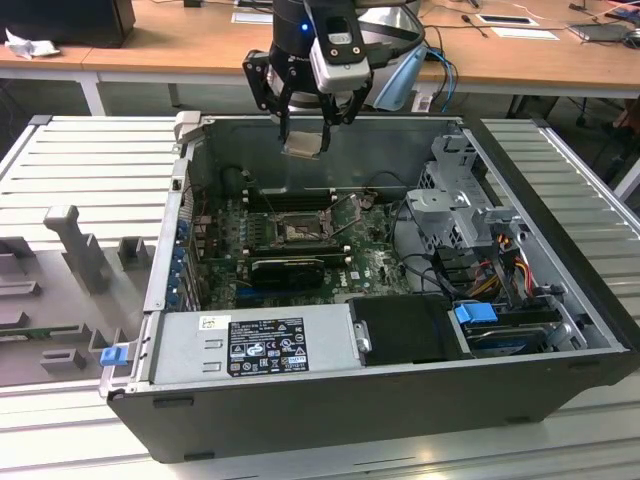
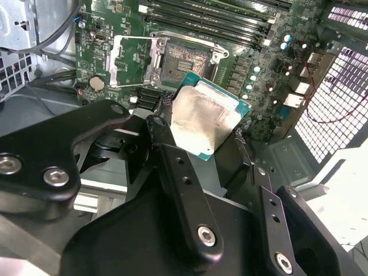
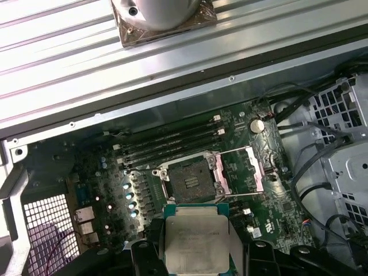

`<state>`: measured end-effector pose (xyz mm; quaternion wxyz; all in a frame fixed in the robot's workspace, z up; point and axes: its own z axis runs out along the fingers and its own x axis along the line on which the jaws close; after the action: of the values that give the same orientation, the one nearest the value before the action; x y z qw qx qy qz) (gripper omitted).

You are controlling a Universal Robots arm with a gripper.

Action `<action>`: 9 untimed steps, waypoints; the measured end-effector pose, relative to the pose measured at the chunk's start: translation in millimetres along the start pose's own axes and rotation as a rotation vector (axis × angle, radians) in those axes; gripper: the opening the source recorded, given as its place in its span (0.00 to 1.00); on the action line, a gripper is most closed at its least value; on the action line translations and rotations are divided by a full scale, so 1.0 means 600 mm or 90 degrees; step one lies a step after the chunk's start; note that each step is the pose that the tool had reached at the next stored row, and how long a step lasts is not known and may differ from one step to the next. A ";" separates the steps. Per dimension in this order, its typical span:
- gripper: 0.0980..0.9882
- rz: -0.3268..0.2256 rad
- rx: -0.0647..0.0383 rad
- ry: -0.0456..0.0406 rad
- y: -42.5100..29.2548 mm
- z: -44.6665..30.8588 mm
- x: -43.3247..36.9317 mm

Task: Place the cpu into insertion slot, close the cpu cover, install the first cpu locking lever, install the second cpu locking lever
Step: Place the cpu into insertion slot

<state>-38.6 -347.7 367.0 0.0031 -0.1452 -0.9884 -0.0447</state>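
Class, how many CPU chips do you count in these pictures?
1: the cpu, gripped by the tool above the open computer case, whose socket is empty. Others could be hidden.

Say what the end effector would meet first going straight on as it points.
Likely the motherboard around the open insertion slot, touched by the cpu the end effector grips; the way looks free, depth unclear.

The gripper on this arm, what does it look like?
The gripper is black, with jointed link fingers fastened by silver screws. A silver-grey camera is mounted on its side, and a blue light glows on the black wrist above.
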 end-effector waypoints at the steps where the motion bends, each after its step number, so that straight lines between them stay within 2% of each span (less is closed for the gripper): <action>1: 0.49 0.005 0.000 -0.0004 0.000 0.000 0.000; 9: 0.49 0.018 0.000 -0.0016 0.000 0.000 0.000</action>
<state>-38.6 -347.7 366.8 0.0024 -0.1593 -0.9862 -0.0448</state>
